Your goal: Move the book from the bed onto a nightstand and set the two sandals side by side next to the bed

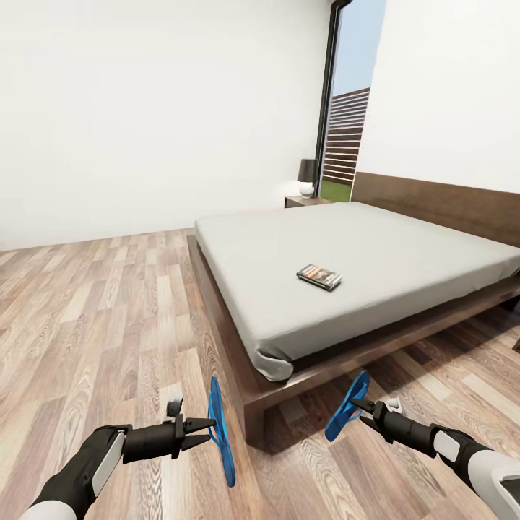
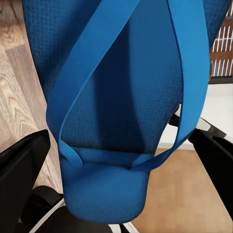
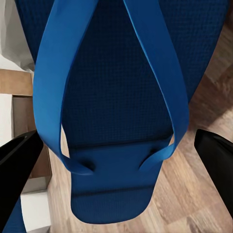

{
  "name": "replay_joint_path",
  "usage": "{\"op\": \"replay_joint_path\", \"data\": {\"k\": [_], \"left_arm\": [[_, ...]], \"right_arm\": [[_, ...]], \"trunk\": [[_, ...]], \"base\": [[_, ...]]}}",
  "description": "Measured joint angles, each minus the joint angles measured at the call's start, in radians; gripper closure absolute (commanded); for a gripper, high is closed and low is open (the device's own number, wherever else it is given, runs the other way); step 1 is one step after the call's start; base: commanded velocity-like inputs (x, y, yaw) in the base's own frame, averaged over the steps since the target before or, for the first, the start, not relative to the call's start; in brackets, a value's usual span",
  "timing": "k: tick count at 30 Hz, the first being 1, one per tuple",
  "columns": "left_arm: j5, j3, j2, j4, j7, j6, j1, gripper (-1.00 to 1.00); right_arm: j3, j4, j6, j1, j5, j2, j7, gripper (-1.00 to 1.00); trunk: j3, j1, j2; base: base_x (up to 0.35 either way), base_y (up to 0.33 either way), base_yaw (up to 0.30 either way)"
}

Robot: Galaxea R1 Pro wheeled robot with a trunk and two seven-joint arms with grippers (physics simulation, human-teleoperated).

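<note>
Open wooden floor (image 1: 94,318) left of the bed (image 1: 238,347), its frame corner close before both sandal-laden tools.

You're looking at bright, even daylight from the tall window (image 1: 345,94) behind the bed (image 1: 347,267). Its frame throws a soft shadow on the wood floor (image 1: 108,310). The head view bends towards its edges. Both wrist views are sharp, without glare.
</note>
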Motion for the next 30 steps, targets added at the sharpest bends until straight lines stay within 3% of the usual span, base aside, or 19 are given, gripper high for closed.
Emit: {"op": "replay_joint_path", "data": {"k": [14,30], "left_arm": [[0.0,-0.001,0.0,0.0,0.001,0.0,0.0,1.0],[0.0,0.0,0.0,0.001,0.001,0.0,0.0,1.0]], "right_arm": [[-0.001,0.0,0.002,0.0,0.0,0.0,0.001,1.0],[0.0,0.0,0.002,0.0,0.0,0.0,0.002,1.0]], "trunk": [[0.0,0.0,0.0],[0.0,0.0,0.0]], "base": [[0.0,0.0,0.004],[0.0,0.0,0.122]]}}
